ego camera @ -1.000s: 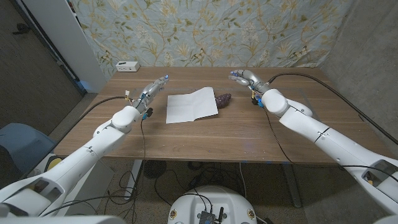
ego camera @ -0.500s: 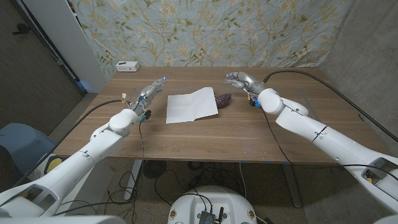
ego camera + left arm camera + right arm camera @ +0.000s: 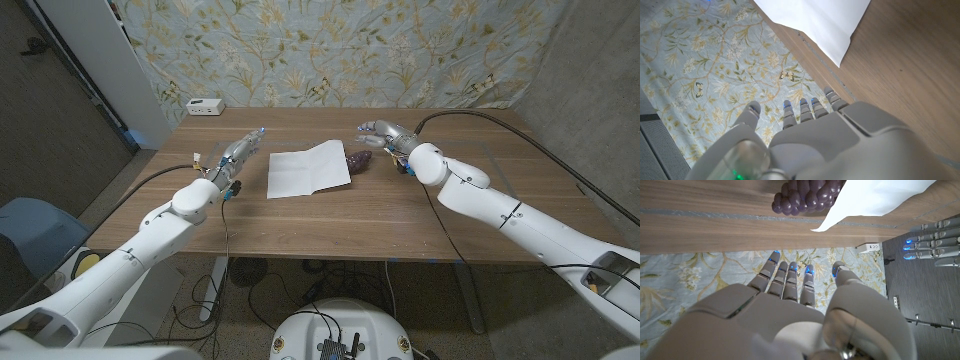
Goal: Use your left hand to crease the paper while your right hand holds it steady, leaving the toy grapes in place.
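The task had barely begun, as far as the pictures showed: the paper lay near the middle of the wooden table, opened out, with creases in it and one corner lifted at its far right, and neither hand touched it. The toy grapes sat just beside the paper's right edge, partly tucked against that raised corner, undisturbed. The left hand hovered to the left of the sheet, apart from it, fingers straight, close together and holding nothing. The right hand hung beyond and to the right of the grapes, fingers loosely spread and empty. Judging from this, both the steadying press and the creasing stroke were still to do. The table was plain brown wood with a small white box at its far left corner; behind it hung a pale floral curtain, with dark flooring to the left.
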Controlling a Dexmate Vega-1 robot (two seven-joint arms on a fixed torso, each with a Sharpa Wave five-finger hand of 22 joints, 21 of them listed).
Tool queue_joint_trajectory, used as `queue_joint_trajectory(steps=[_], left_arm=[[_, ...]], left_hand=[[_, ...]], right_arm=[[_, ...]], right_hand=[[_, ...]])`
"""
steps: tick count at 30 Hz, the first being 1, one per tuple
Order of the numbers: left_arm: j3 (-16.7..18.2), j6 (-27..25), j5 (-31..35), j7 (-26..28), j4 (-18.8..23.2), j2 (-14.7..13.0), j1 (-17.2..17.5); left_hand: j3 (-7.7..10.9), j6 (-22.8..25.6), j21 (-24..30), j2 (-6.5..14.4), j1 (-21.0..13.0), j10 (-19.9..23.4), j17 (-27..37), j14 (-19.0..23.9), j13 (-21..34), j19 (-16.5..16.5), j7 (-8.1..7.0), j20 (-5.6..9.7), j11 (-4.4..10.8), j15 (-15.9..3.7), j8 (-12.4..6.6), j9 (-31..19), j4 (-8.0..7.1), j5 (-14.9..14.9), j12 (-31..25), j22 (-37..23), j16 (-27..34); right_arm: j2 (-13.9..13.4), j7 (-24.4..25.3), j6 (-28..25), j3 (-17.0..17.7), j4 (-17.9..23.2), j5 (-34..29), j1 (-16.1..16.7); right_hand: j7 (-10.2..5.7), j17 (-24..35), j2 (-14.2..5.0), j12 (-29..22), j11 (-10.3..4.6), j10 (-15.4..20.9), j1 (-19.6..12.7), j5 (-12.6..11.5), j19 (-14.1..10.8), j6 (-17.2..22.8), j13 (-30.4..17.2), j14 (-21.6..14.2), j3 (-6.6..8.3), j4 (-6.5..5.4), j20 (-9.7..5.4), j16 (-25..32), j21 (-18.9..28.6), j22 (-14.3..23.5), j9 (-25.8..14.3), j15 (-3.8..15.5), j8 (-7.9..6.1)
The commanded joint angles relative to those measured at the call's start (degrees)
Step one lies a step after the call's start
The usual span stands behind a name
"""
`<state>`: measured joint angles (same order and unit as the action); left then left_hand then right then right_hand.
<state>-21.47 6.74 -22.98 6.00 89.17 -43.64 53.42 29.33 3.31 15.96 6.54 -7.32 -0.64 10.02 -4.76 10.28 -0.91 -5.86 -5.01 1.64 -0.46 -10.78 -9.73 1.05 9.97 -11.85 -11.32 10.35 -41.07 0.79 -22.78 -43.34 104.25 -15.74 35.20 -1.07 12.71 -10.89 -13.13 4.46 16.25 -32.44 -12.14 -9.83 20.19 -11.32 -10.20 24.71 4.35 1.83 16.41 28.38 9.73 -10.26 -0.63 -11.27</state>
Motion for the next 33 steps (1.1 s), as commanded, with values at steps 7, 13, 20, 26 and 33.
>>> queue_joint_trajectory(steps=[7,13,20,26,33], left_arm=[[1.00,-2.22,-1.01,1.23,3.43,-1.25,2.74],[1.44,-2.43,-1.18,1.60,4.38,-1.75,3.73],[1.95,-2.99,-1.39,2.19,5.32,-2.22,4.67],[2.13,-3.12,-1.55,2.21,5.53,-2.36,4.93],[2.24,-2.85,-1.70,2.06,5.20,-2.27,4.97]], left_hand=[[-0.07,0.01,0.08,-0.12,0.97,-0.26,0.17,-0.55,0.07,0.13,-0.07,-0.25,0.05,-0.12,0.26,-0.12,-0.75,0.26,0.08,-0.25,0.05],[-0.17,0.01,0.06,-0.19,1.20,-0.19,0.16,-0.56,0.07,0.14,-0.05,-0.35,0.18,-0.10,0.30,-0.13,-0.93,0.29,0.09,-0.25,0.06],[-0.27,0.13,0.04,-0.26,1.42,-0.13,0.14,-0.53,0.08,0.16,0.05,-0.32,0.16,-0.11,0.29,-0.13,-1.10,0.34,0.11,-0.26,0.08],[-0.33,0.16,0.03,-0.31,1.57,-0.09,0.12,-0.46,0.08,0.19,0.06,-0.31,0.17,-0.11,0.31,-0.13,-1.24,0.38,0.12,-0.26,0.10],[-0.37,0.11,0.11,-0.34,1.72,-0.08,0.09,-0.42,0.08,0.48,0.09,0.21,-0.17,-0.05,0.37,-0.13,-1.38,0.43,0.16,-0.25,0.10]], right_arm=[[0.49,-4.85,-2.35,-3.19,0.34,-5.71,-1.78],[1.15,-6.21,-1.53,-3.77,-1.09,-6.12,-2.57],[1.99,-7.17,0.03,-4.43,-2.77,-6.40,-3.30],[2.90,-8.33,1.13,-5.38,-4.22,-7.07,-4.37],[3.88,-9.22,2.66,-6.10,-5.47,-7.62,-5.31]], right_hand=[[-0.13,-0.10,0.10,0.28,-1.14,0.27,-1.23,-0.34,-0.57,1.53,-0.22,0.09,0.70,0.52,-0.50,-0.40,-0.31,0.17,-0.36,0.85,-0.58],[-0.13,-0.08,0.07,0.28,-1.13,0.41,-1.29,-0.29,-0.63,1.84,-0.22,0.00,0.75,0.49,-0.64,-0.35,-0.42,0.17,-0.37,0.90,-0.59],[-0.09,-0.05,0.00,0.26,-1.07,0.63,-1.34,-0.24,-0.76,2.08,-0.23,-0.22,0.81,0.42,-0.61,-0.25,-0.53,0.18,-0.39,1.02,-0.57],[0.02,-0.03,-0.01,0.23,-1.09,0.85,-1.40,-0.18,-0.77,2.48,-0.24,-0.24,0.86,0.38,-0.69,-0.23,-0.67,0.18,-0.40,1.09,-0.61],[0.02,0.01,-0.07,0.19,-0.87,1.16,-1.48,-0.13,-0.95,2.58,-0.25,-0.36,0.95,0.31,-0.74,-0.17,-0.78,0.19,-0.41,1.11,-0.51]])
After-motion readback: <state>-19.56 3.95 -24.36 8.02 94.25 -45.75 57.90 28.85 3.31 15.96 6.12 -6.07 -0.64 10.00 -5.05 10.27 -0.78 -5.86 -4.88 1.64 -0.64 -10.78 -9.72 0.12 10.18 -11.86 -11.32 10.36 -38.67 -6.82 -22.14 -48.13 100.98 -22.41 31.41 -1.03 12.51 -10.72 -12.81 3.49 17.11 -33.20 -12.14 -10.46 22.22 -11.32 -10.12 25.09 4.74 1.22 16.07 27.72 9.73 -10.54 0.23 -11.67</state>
